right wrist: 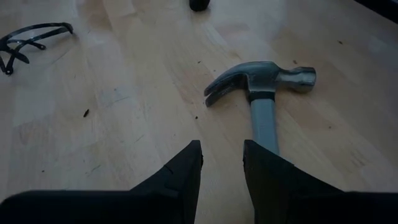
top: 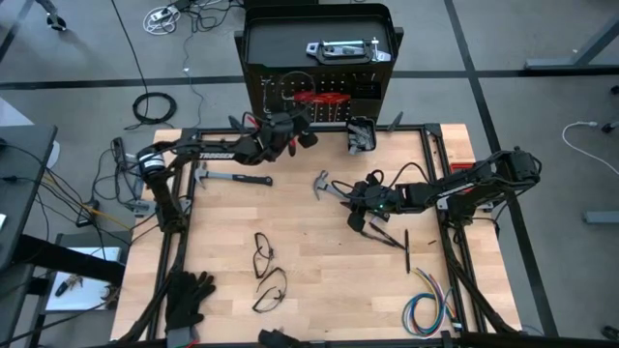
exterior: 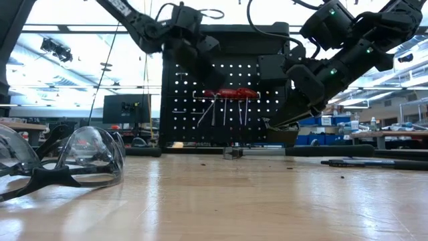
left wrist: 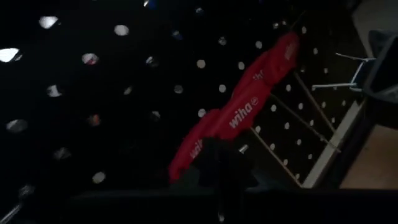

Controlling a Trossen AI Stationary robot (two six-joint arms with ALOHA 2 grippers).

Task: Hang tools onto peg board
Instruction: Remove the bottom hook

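The right gripper (right wrist: 221, 163) hangs low over the wooden table (top: 319, 290) with its jaws partly open and nothing between them; the claw hammer (right wrist: 261, 84) lies flat just ahead of the fingertips, its steel neck running back beside and under one finger, the head and claw pointing away from the jaws. That hammer will handle as a stiff, head-heavy thing: the polished neck looks slippery and narrow, so a hold there, close behind the head, would keep it from swinging, while a hold far down the handle would likely let the head droop. The jaws look set slightly to one side of the neck, so a small shift across seems needed before closing. A second hammer (top: 232, 179) lies on the table below the left arm. The left gripper (top: 302, 130) is up against the peg board (top: 276, 92), jaws shut, just in front of the red-handled screwdrivers (left wrist: 239, 121) hanging there; whether it pinches anything cannot be told. Those are light, rigid, with thin shafts.
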